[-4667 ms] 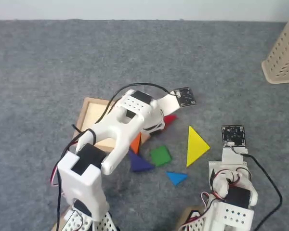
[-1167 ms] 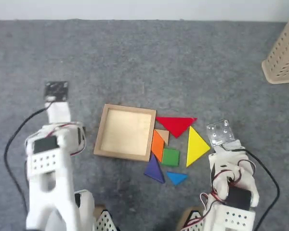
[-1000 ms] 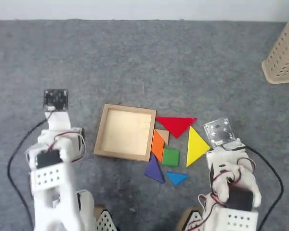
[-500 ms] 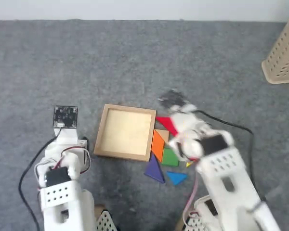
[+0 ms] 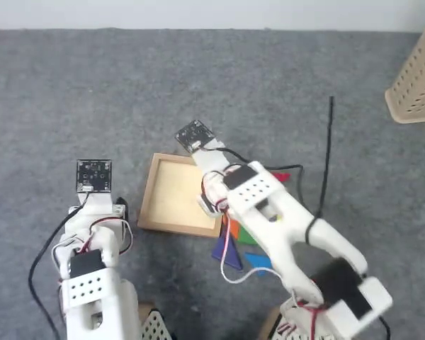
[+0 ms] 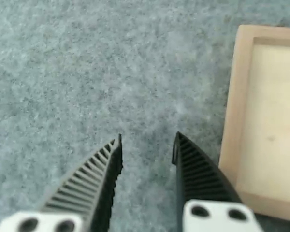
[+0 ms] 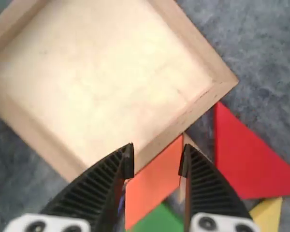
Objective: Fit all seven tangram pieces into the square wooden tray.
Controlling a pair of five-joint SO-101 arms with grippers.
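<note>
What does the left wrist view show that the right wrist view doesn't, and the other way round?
Left wrist, not right: the left gripper, jaws open, above carpet beside the tray. Right wrist, not left: the right gripper, jaws open, above the orange piece at the tray's edge, plus red triangle, green piece, yellow piece. Both: tray and carpet.

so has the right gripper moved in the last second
Yes. In the high view the right gripper swung from beside the yellow triangle leftward to the right edge of the wooden tray, now over the orange piece.
</note>
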